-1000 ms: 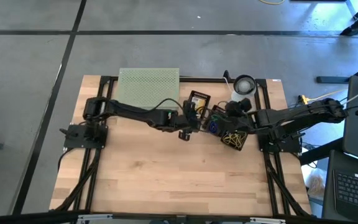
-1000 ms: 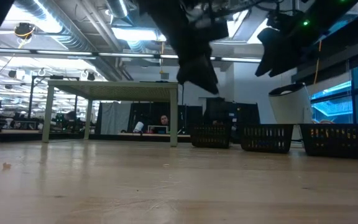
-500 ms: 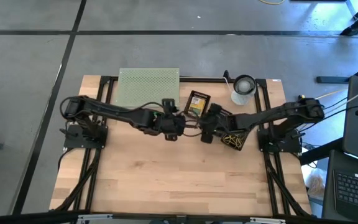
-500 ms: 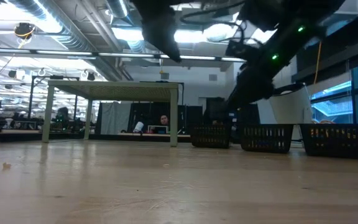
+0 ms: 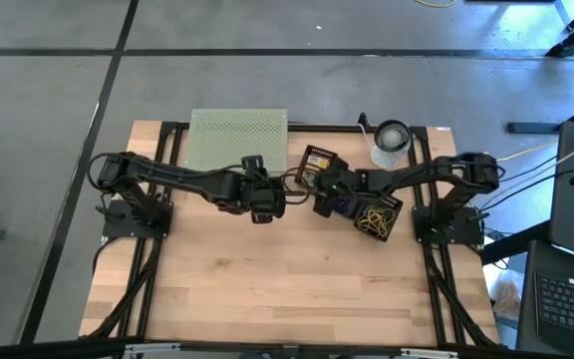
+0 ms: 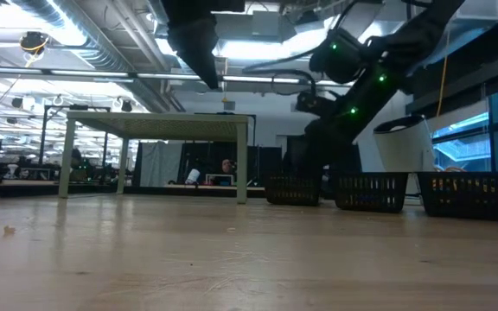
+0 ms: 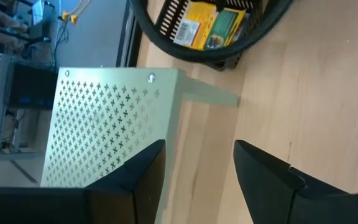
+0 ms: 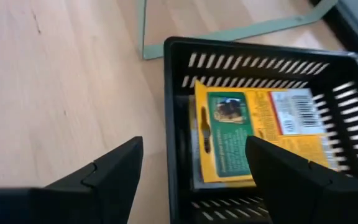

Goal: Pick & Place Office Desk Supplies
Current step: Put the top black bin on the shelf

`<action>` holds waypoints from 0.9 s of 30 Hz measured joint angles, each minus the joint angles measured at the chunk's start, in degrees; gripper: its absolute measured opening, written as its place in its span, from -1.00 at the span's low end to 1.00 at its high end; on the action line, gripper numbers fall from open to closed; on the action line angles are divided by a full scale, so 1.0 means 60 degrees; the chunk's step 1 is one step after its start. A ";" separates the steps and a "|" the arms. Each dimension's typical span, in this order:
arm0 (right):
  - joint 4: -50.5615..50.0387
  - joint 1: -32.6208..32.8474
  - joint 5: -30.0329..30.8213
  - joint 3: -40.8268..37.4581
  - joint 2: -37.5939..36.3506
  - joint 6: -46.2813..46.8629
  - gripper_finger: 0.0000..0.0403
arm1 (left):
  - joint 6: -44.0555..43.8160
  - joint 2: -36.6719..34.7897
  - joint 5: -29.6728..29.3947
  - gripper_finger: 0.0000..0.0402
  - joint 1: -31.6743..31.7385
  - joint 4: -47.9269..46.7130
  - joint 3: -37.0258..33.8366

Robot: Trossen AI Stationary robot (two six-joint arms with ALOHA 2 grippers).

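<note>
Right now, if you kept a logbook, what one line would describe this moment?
left gripper: open, empty, near green rack | right gripper: open, empty, above black basket | crayon box: in basket

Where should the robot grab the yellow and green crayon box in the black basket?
Probably from above, across its two long edges. The crayon box lies flat in the black basket, whose slotted walls block the sides. The right pincer is open just above it.
</note>
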 joint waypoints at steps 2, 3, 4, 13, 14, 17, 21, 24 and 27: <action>0.0052 -0.0066 -0.0274 0.0000 0.0121 -0.0061 0.38 | -0.0002 0.0000 -0.0002 -0.08 0.0000 0.0008 0.0000; 0.0077 -0.0076 -0.0286 0.0000 0.0180 -0.0074 0.36 | 0.0000 0.0000 -0.0002 -0.08 0.0000 0.0006 -0.0001; 0.0085 -0.0079 -0.0292 0.0000 0.0214 -0.0078 0.33 | 0.0000 0.0000 -0.0001 -0.08 0.0000 0.0006 -0.0002; 0.0100 -0.0109 -0.0289 0.0000 0.0316 -0.0145 -0.22 | 0.0000 0.0000 -0.0022 -0.08 0.0000 -0.0001 0.0000; 0.0098 -0.0113 -0.0290 0.0000 0.0316 -0.0146 -0.31 | 0.0000 0.0000 -0.0031 -0.08 0.0000 -0.0001 0.0000; 0.0093 -0.0122 -0.0296 0.0000 0.0316 -0.0149 -0.60 | 0.0000 0.0000 -0.0035 -0.08 0.0000 -0.0001 -0.0002; 0.0089 -0.0122 -0.0296 0.0000 0.0316 -0.0208 -0.93 | 0.0000 0.0000 -0.0035 -0.08 0.0000 -0.0001 0.0000; 0.0086 -0.0122 -0.0292 0.0000 0.0316 -0.0363 -0.89 | 0.0000 0.0000 -0.0035 -0.08 0.0000 -0.0001 0.0000; -0.0023 -0.0122 -0.0289 0.0000 0.0277 -0.0561 -0.88 | 0.0000 0.0000 -0.0029 -0.08 0.0000 -0.0001 -0.0001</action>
